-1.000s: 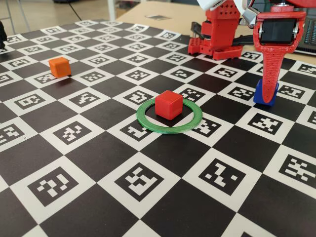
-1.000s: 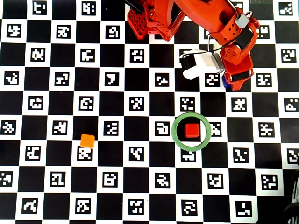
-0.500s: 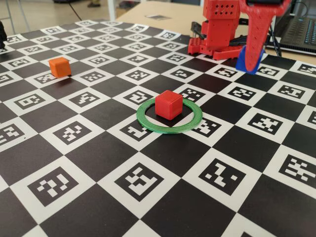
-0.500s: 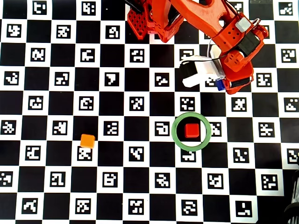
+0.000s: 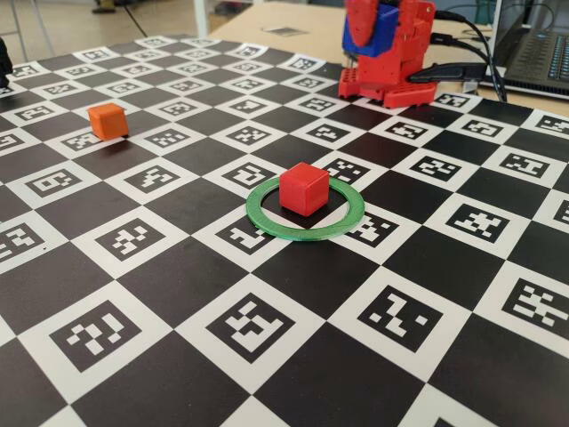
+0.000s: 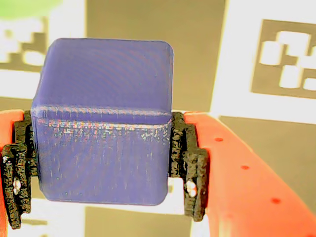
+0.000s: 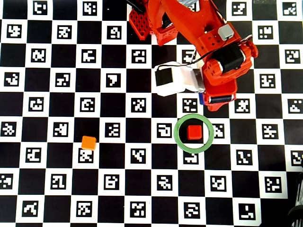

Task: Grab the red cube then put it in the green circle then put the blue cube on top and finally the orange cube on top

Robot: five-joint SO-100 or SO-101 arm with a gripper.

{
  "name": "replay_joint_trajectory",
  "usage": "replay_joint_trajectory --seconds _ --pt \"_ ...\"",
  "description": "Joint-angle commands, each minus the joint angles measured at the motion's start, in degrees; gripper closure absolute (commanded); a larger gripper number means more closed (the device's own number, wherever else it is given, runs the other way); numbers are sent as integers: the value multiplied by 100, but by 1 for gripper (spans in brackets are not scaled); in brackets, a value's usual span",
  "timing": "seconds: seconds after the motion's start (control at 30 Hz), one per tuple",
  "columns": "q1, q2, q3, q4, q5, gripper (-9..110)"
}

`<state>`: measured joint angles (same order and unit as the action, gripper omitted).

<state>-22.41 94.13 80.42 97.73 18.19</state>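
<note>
Overhead view: red cube sits inside green circle, frame centre-right; first step done. Fingers clamped on blue cube, held aloft but not over ring. Orange cube waits on tabletop, centre-left; two stackings remain.

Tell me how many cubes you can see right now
3. The red cube sits inside the green circle. The orange cube lies apart, left in the overhead view. The blue cube is clamped in the gripper, off the board.
</note>
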Motion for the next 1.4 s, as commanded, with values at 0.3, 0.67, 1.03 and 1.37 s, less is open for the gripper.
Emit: replay_joint_trajectory --seconds 0.3,0.67,1.03,1.37 --pt "211 -747 -1230 -220 255 96" --pt "220 -1011 -1362 -765 308 96" --pt "475 -791 -290 -1705 229 96" --pt "439 -615 738 -2479 167 96"
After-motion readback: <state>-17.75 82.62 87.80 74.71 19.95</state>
